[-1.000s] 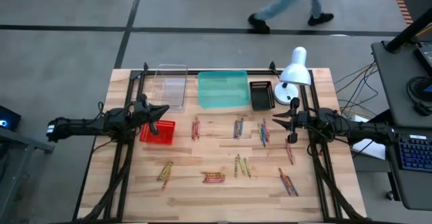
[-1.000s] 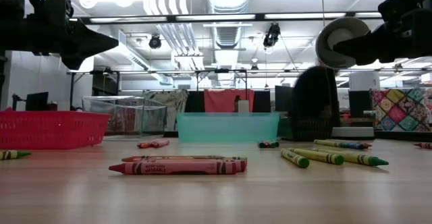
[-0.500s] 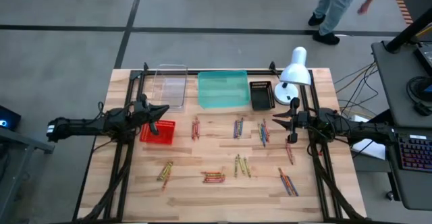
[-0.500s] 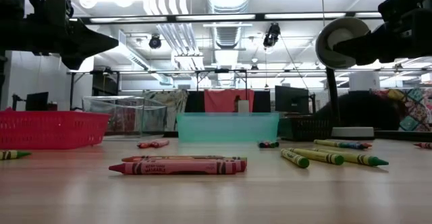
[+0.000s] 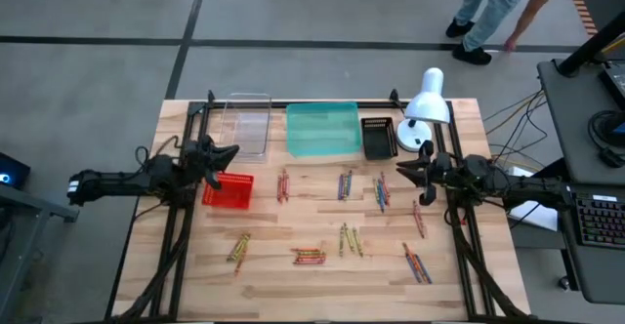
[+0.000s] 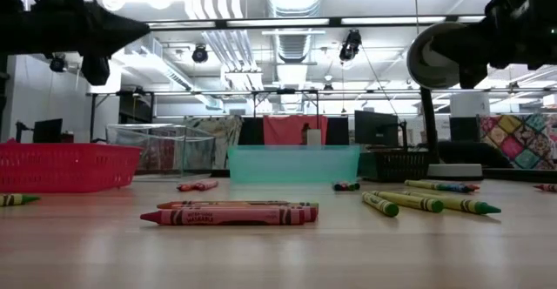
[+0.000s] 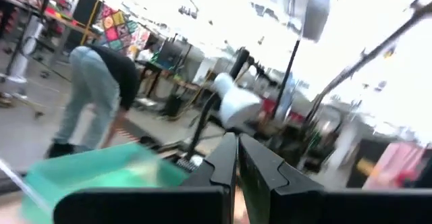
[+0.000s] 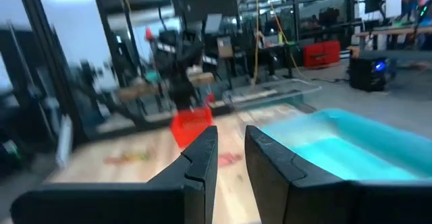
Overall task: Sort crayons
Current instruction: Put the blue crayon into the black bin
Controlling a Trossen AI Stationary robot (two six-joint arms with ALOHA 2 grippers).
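On the wooden bench you have crayons lying in loose clusters across the middle and near half, none of them in a container. One cluster of reds lies just right of the red basket; two mixed clusters sit right of centre, below the teal tray; a yellowish pair lies toward the near left; an orange and red bunch sits at the near centre, with three yellow-green ones just right of it; two more clusters lie along the right side, one toward the near right corner.

Along the far edge you find, from left to right, a clear tray, the teal tray, a small black basket and a white desk lamp at the far right corner. The red basket stands near the left edge, closer to you than the clear tray.

Your left gripper hangs above the bench at the left, over the far edge of the red basket, its jaws clenched together on nothing. Your right gripper hangs at the right side, near the black basket and the lamp base, jaws a little apart and empty in its wrist view.

Beyond the bench, a person stands bending down toward the floor.
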